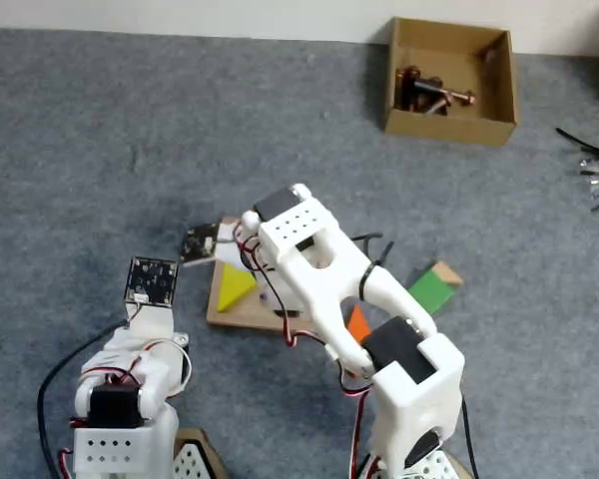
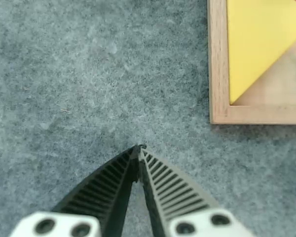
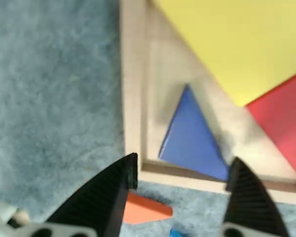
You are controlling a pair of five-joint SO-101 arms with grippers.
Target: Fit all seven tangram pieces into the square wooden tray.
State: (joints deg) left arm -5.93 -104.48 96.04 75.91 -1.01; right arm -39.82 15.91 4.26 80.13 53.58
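Right wrist view: right gripper (image 3: 183,170) jaws wide, holding nothing, above a corner of the wooden tray (image 3: 130,74). Blue triangle (image 3: 190,138) lies flat in that corner, base close along the rim, apex pointing toward the yellow triangle (image 3: 237,44). Red piece (image 3: 281,118) sits beside both. Orange piece (image 3: 145,210) on carpet just outside the rim.

Left wrist view: left gripper (image 2: 139,149) jaws closed, empty, over carpet near another tray corner.

High view adds 1 green piece (image 1: 431,289) on carpet, long axis diagonal, apart from the tray.
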